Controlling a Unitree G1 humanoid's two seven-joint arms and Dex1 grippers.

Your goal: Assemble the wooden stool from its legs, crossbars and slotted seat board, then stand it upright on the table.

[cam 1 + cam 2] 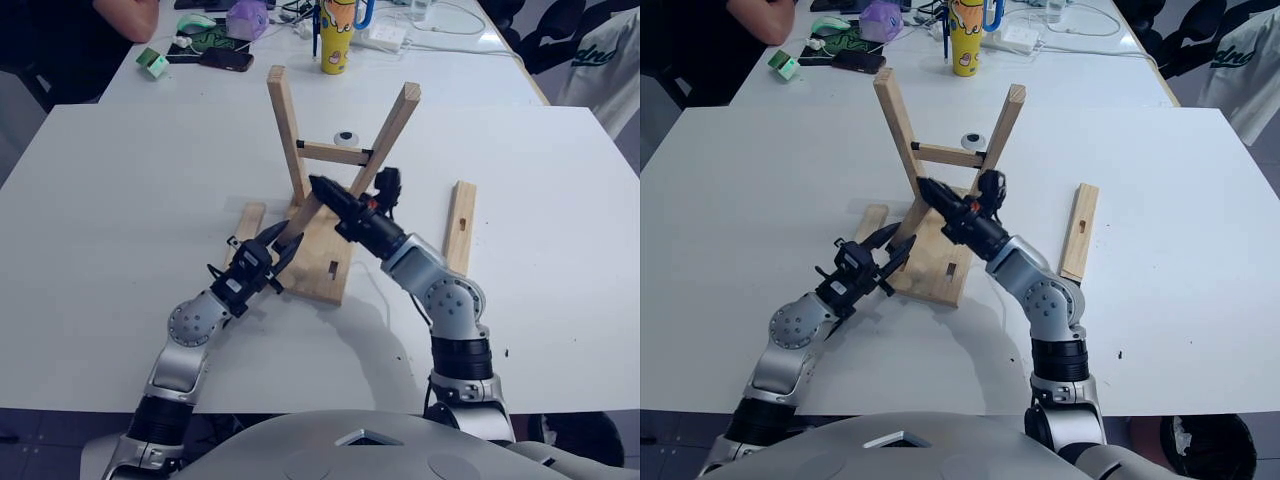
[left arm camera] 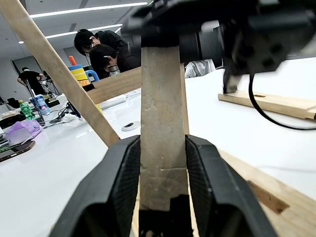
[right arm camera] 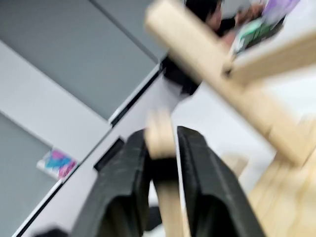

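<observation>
Seat board [image 1: 318, 262] is flat on the table [image 1: 120, 200] in the head view, with two legs standing up out of its far end in a V: left-hand leg [image 1: 283, 120], right-hand leg [image 1: 396, 122], and a crossbar [image 1: 335, 154] bridging them above the board. A loose leg [image 1: 461, 222] lies just off the board's right edge, and a shorter piece [image 1: 248, 220] lies off its left edge. Both grippers are on a second, loose crossbar. The left gripper [image 1: 285, 243] is right at the board and the right gripper [image 1: 326, 190] is a bit higher up the same crossbar.

Left wrist view: the left gripper's fingers [image 2: 123, 182] are closed narrow on that crossbar, pads flat on both faces, just above the board.

Right wrist view is pretty smeared, so grain of salt, but the right gripper [image 3: 160, 163] looks clamped on a wooden bar too.

My take on handling: bare softwood, light and stiff, grippy enough, nothing fragile except the joints. Those look like push-fits, so I'd hold low near the board and press straight down into it. Grabbing high would just lever the frame and rack the crossbar joint.
</observation>
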